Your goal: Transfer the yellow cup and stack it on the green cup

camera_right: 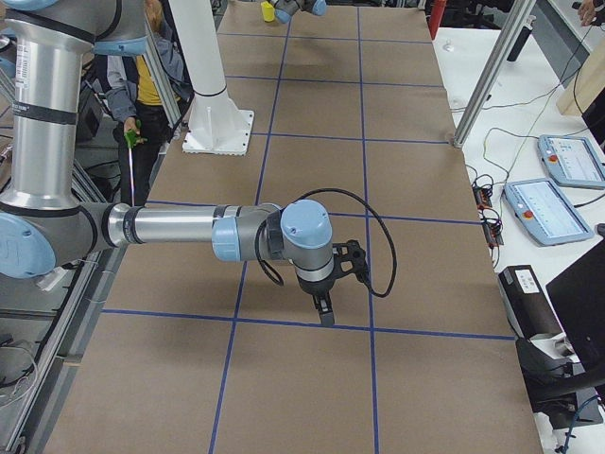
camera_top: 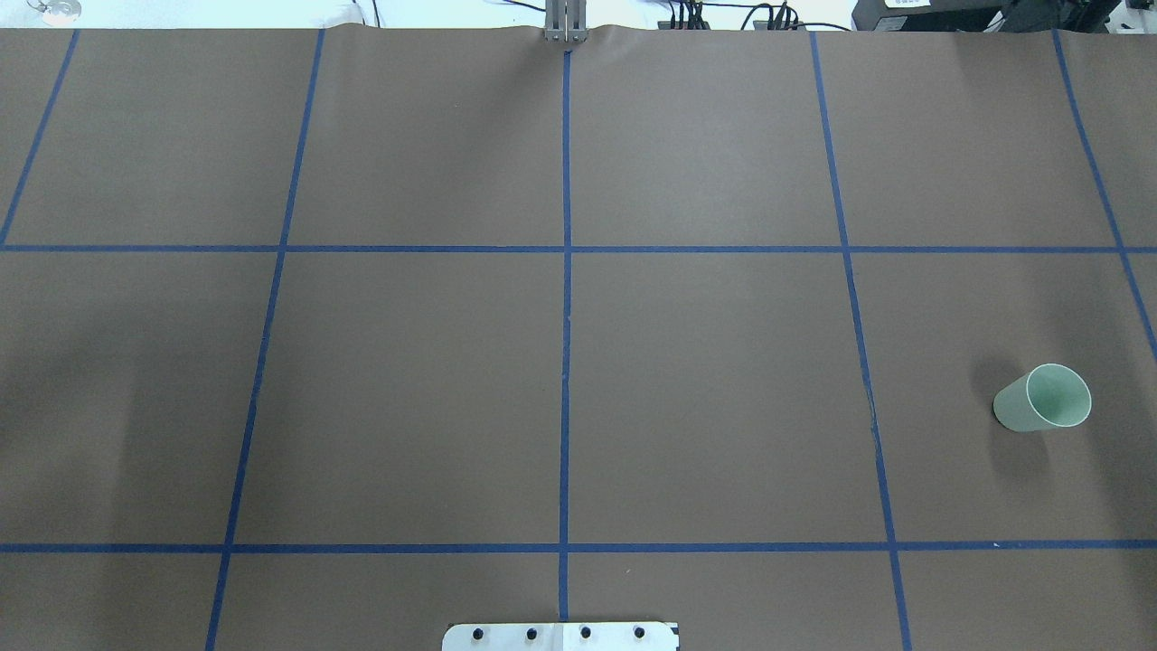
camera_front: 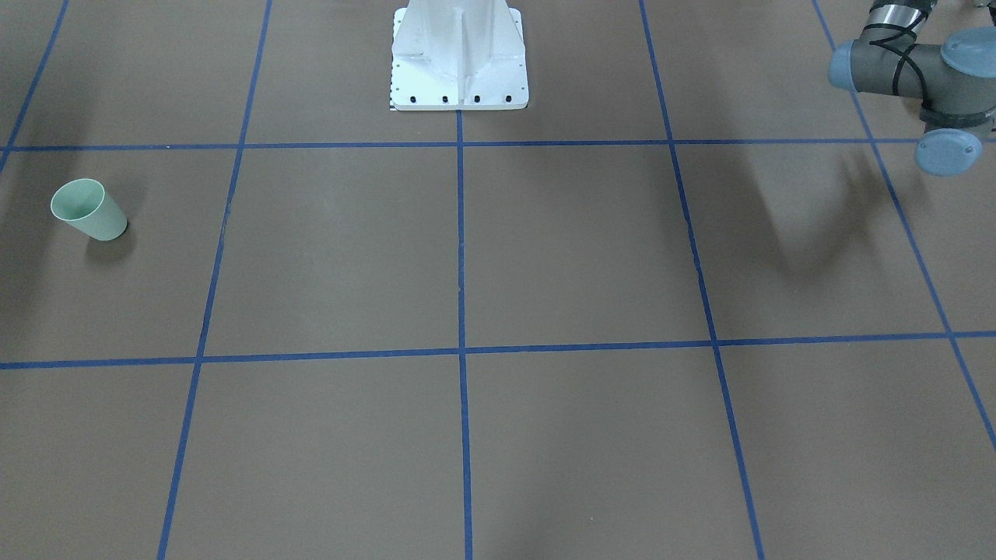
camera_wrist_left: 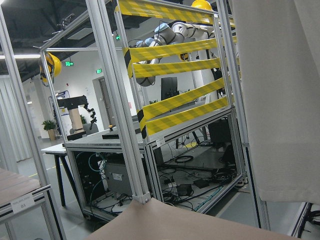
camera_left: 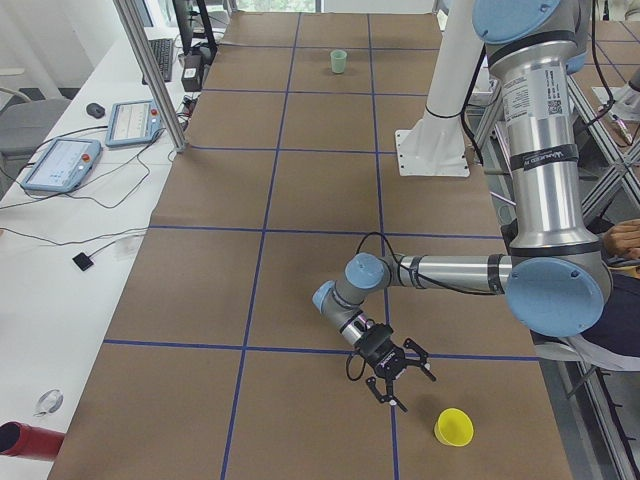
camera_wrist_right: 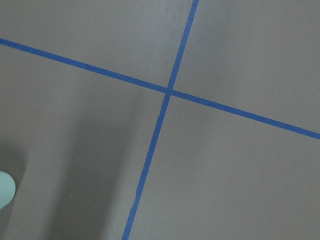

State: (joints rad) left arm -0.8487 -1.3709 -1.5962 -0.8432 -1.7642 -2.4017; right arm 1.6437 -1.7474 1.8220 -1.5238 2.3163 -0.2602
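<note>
The yellow cup (camera_left: 453,427) sits on the brown table near my left arm's end, also seen small in the exterior right view (camera_right: 268,11). My left gripper (camera_left: 405,387) hangs low just beside it, not touching; it is open. The green cup (camera_top: 1041,399) stands upright alone on my right side of the table, and shows in the front view (camera_front: 88,210) and at the right wrist view's edge (camera_wrist_right: 5,189). My right gripper (camera_right: 326,310) points down over bare table, away from the green cup; it is open.
The white robot pedestal (camera_front: 459,70) stands at the table's middle edge. Blue tape lines grid the table. Teach pendants (camera_left: 60,160) lie on a side bench behind an aluminium post (camera_left: 150,70). A person (camera_right: 142,85) stands behind the robot.
</note>
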